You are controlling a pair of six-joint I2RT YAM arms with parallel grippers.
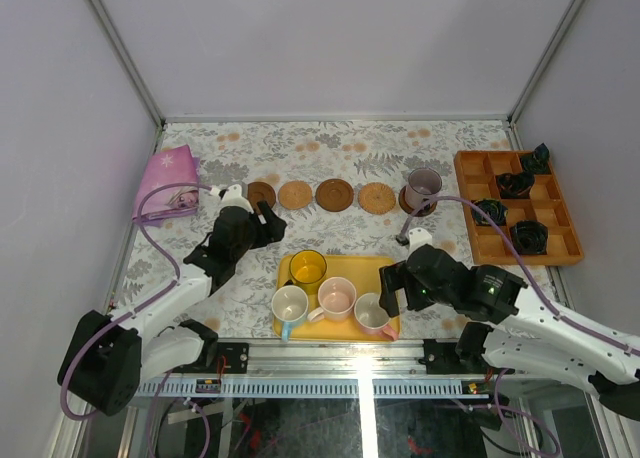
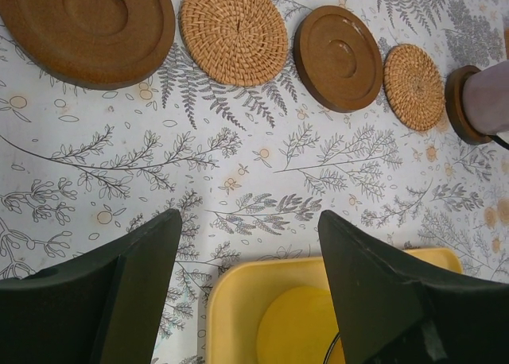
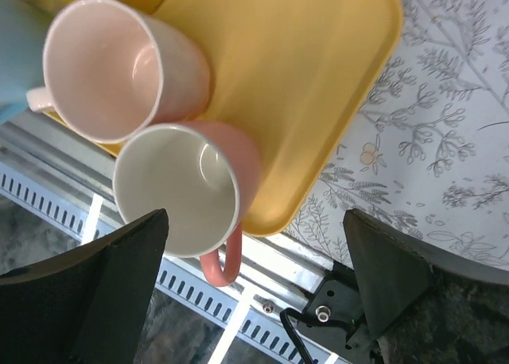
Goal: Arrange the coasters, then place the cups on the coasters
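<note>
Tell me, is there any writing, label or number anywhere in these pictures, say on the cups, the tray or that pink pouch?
None: no word, number or brand can be read in any view.
On the pink pouch: a pale flower-like mark, no letters.
On the cups, the coasters, the yellow tray and the orange box: nothing printed that shows.
On the front rail: small fittings, too small to read.

No legible text, brand, number, sign; none on cups (image 1: pixel 337 298), coasters (image 1: pixel 334 194), tray (image 1: pixel 365 273)
</note>
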